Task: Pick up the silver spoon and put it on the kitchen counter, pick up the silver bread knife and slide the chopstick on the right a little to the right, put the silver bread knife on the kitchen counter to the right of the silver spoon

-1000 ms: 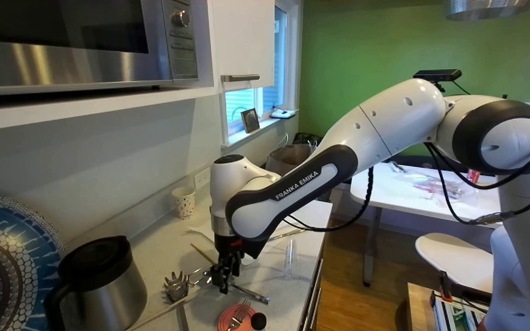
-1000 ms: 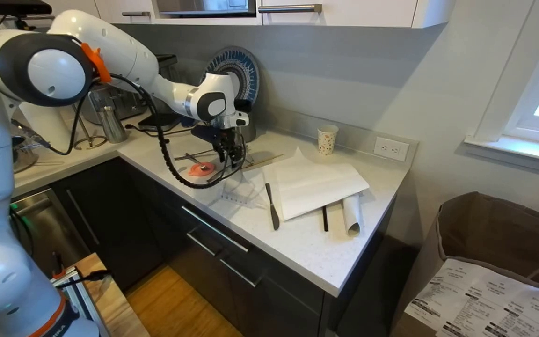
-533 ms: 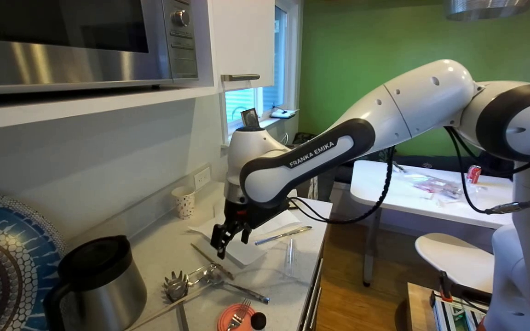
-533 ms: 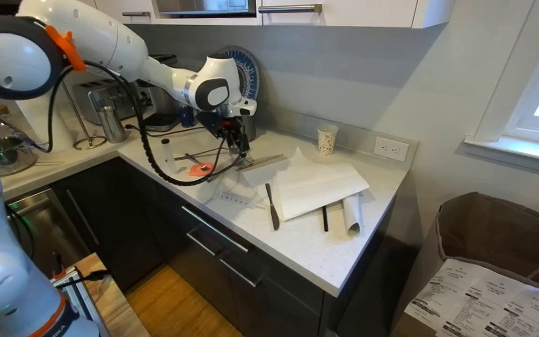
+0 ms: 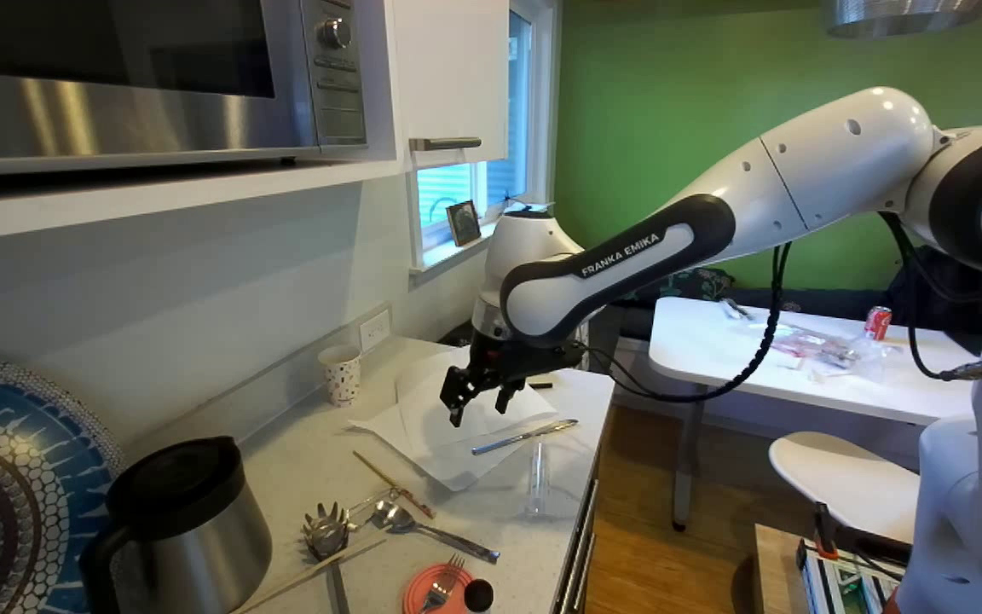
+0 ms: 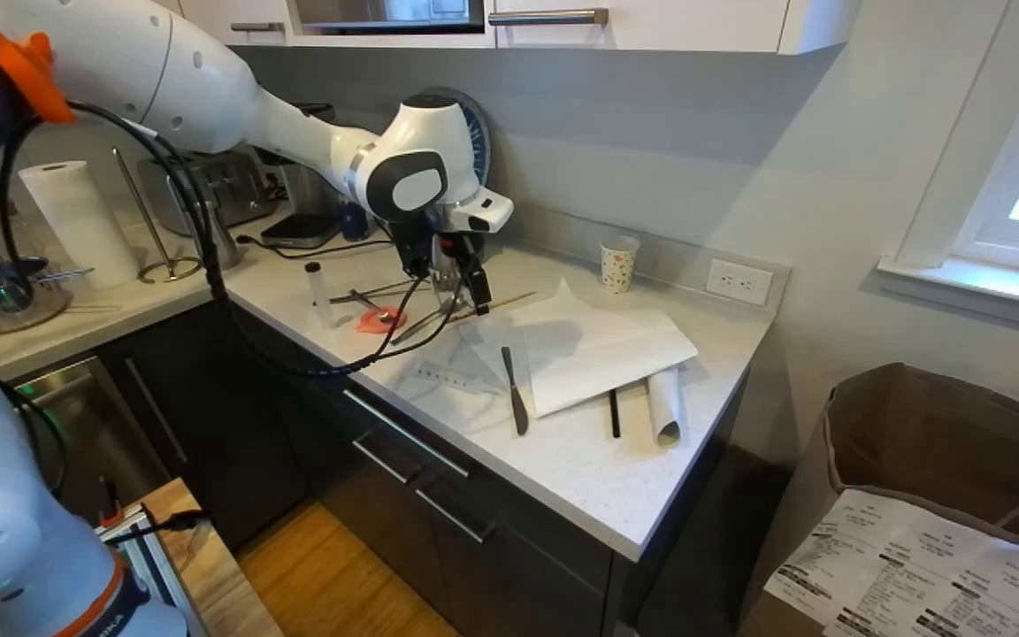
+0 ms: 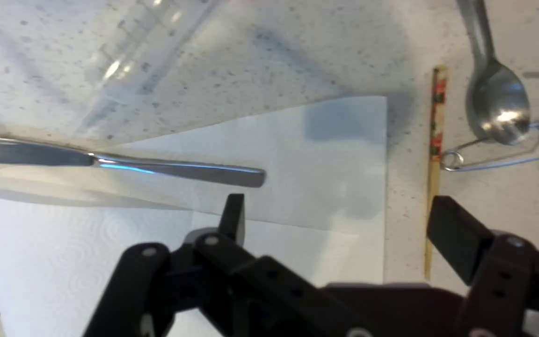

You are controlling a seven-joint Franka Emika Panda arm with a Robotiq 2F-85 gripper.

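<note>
The silver spoon [image 5: 444, 537] lies on the kitchen counter [image 5: 312, 460], its bowl near a wire tool; in the wrist view the spoon [image 7: 499, 100] is at upper right. The silver bread knife [image 5: 525, 436] lies partly on white paper; it shows at left in the wrist view [image 7: 120, 161]. A chopstick with red marks [image 7: 437, 121] lies between paper and spoon, also in an exterior view [image 5: 393, 483]. A second pale chopstick [image 5: 320, 573] lies beside the wire-headed tool. My gripper [image 5: 480, 411] is open and empty above the paper; in the wrist view its fingers [image 7: 338, 206] are wide apart.
A clear tube [image 5: 537, 477] lies near the counter's front edge. A wire-headed tool [image 5: 326, 530], a coral lid with a fork [image 5: 413, 597] and a metal jug [image 5: 210, 529] stand or lie nearby. A paper cup [image 6: 618, 264] stands by the wall. White paper [image 6: 607, 354] covers part of the counter.
My gripper has risen from low over the spoon and moved away from it, towards the paper and the window end. The spoon stays on the counter, and the knife has not moved.
</note>
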